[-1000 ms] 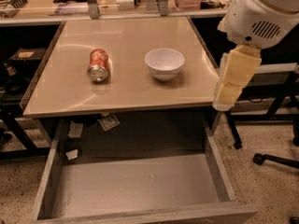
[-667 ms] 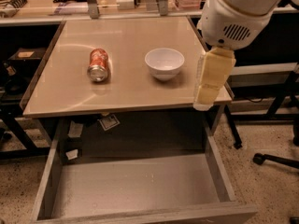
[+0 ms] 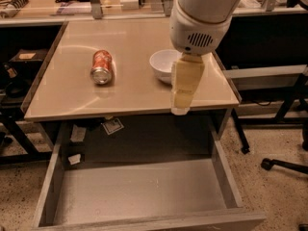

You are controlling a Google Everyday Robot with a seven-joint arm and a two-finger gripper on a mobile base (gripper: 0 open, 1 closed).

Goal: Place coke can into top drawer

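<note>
Now | coke can (image 3: 101, 67) well left of hand (image 3: 180, 107) | hand near bowl (image 3: 161, 64)

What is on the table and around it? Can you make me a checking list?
Surface: tan table, flat and shiny.
Job's things: coke can lying on its side, left on the table; top drawer pulled open, only paper scraps inside.
Clutter: white bowl upright, right of the can; paper scraps in the drawer.
Hand: the hand hangs over the table's front right edge, beside the bowl, apart from the can.
Cables: cord on the back desk, at top left.
Surroundings: chair wheels at right.
</note>
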